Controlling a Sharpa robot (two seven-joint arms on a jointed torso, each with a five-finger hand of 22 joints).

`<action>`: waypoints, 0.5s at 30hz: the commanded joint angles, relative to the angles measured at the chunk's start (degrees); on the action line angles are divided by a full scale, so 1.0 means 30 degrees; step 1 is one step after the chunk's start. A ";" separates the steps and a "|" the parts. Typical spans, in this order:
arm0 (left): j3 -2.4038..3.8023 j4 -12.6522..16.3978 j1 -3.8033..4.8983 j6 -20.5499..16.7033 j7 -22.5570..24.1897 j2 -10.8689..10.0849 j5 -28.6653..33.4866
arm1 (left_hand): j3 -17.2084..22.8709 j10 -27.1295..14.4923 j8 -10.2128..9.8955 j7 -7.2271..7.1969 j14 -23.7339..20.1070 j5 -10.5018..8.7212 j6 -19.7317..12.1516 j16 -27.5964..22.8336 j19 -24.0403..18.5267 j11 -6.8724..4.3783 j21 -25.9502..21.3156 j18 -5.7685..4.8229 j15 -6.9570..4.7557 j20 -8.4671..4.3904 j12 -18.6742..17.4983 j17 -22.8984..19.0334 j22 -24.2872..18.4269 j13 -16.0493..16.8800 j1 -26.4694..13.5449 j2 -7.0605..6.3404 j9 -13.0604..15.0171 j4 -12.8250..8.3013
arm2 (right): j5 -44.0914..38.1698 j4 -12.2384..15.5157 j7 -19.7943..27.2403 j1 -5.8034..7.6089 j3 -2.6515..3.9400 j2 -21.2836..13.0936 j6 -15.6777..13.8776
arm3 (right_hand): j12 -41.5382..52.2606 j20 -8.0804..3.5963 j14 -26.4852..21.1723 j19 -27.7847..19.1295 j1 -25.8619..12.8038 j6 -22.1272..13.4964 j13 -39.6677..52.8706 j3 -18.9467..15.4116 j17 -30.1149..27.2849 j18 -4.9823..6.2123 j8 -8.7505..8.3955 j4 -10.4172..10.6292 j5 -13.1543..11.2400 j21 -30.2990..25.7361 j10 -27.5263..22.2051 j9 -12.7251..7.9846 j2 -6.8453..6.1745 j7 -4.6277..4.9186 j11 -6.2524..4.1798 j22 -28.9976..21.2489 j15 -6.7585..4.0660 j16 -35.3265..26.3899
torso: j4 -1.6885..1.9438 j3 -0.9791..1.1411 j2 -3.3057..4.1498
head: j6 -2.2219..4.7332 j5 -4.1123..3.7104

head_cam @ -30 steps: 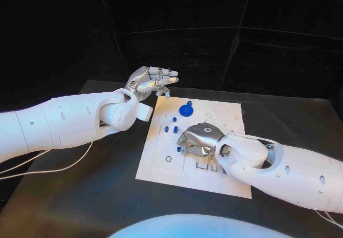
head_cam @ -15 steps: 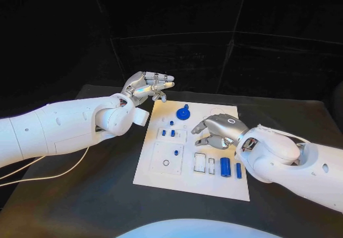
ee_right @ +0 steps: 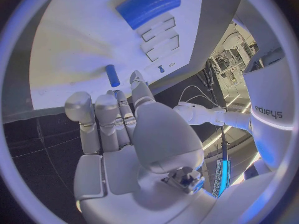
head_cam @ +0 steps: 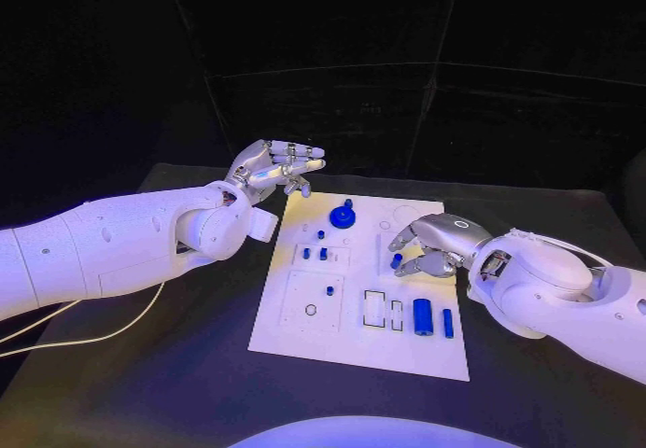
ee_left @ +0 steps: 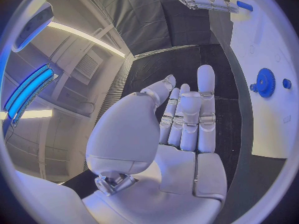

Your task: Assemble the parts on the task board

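Note:
The white task board (head_cam: 303,322) lies mid-table. A blue gear with a knob (head_cam: 342,216) (ee_left: 266,82) stands at its far end. Small blue pegs (head_cam: 315,252) stand left of centre. A thick blue cylinder (head_cam: 423,317) (ee_right: 148,4) and a thin blue bar (head_cam: 447,322) lie near the front right. My right hand (head_cam: 433,245) hovers over the board's right side, empty, with a small blue peg (head_cam: 396,262) (ee_right: 112,75) standing just beyond its fingertips. My left hand (head_cam: 276,168) (ee_left: 184,122) is raised beyond the board's far left corner, fingers straight, holding nothing.
Empty rectangular slots (head_cam: 375,308) and a ring-shaped recess (head_cam: 311,309) mark the board's front half. A white cable (head_cam: 81,327) trails over the black table (head_cam: 161,373) under my left arm. A dark wall stands behind the table.
My right hand has drawn back from the board's middle to its right side, uncovering the cylinder, bar and slots, and a small blue peg now shows at its fingertips. The left hand has barely moved.

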 commanded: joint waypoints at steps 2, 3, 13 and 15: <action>0.0009 0.0041 0.0021 0.0245 0.0093 -0.0015 0.0045 | 0.0038 -0.0186 0.0085 -0.0034 -0.0099 -0.0025 -0.0046 -0.0059 -0.0073 0.0009 -0.0099 0.0115 0.0039 0.0082 0.0098 -0.0025 -0.0024 -0.0026 0.0261 -0.0005 -0.0005 -0.0119 | -0.0216 -0.0121 -0.0344 0.0038 0.0015 0.0130 0.1522 | 0.0236 0.0006 -0.0184 -0.0134 0.0046 -0.0080 0.0020 0.0298 -0.0101 0.0187 0.0060 0.0013 0.0088 -0.0170 -0.0161 0.0038 -0.0185 -0.0019 -0.0054 -0.0066 -0.0019 -0.0064 | 0.0002 0.0002 0.0018 | -0.0047 0.0004; 0.0008 0.0039 0.0021 0.0245 0.0093 -0.0016 0.0045 | 0.0038 -0.0186 0.0085 -0.0034 -0.0099 -0.0025 -0.0046 -0.0059 -0.0073 0.0009 -0.0099 0.0115 0.0039 0.0082 0.0098 -0.0025 -0.0024 -0.0026 0.0261 -0.0005 -0.0005 -0.0119 | -0.0300 -0.0180 -0.0372 0.0038 0.0014 0.0188 0.1563 | 0.0323 -0.0001 -0.0179 -0.0115 0.0085 -0.0066 0.0026 0.0407 -0.0158 0.0185 0.0065 0.0015 0.0108 -0.0183 -0.0161 0.0041 -0.0188 -0.0029 -0.0060 -0.0076 -0.0035 -0.0073 | -0.0007 0.0007 0.0008 | -0.0059 0.0008; 0.0008 0.0022 0.0021 0.0266 0.0082 -0.0001 0.0045 | 0.0038 -0.0186 0.0085 -0.0034 -0.0099 -0.0025 -0.0046 -0.0059 -0.0073 0.0009 -0.0099 0.0115 0.0039 0.0082 0.0098 -0.0025 -0.0024 -0.0026 0.0261 -0.0005 -0.0005 -0.0119 | -0.0862 -0.0814 -0.0592 0.0036 0.0009 0.0833 0.1601 | 0.1301 -0.0148 0.0007 0.0436 0.0640 0.0355 0.0006 0.1781 -0.0414 0.0073 0.0115 -0.0222 -0.0446 0.0102 0.0422 0.0050 0.0502 -0.0101 -0.0188 0.0271 -0.0189 0.0112 | 0.0026 0.0009 0.0000 | -0.0078 -0.0033; 0.0008 0.0020 0.0021 0.0270 0.0079 0.0001 0.0045 | 0.0038 -0.0186 0.0085 -0.0034 -0.0099 -0.0025 -0.0046 -0.0059 -0.0073 0.0009 -0.0099 0.0115 0.0039 0.0082 0.0098 -0.0025 -0.0024 -0.0026 0.0261 -0.0005 -0.0005 -0.0119 | -0.0926 -0.0889 -0.0626 0.0035 0.0008 0.0905 0.1582 | 0.1398 -0.0169 0.0018 0.0576 0.0648 0.0478 -0.0013 0.1996 -0.0437 0.0039 0.0132 -0.0242 -0.0551 0.0230 0.0602 0.0053 0.0674 -0.0088 -0.0210 0.0420 -0.0191 0.0138 | 0.0018 0.0006 0.0003 | -0.0098 -0.0034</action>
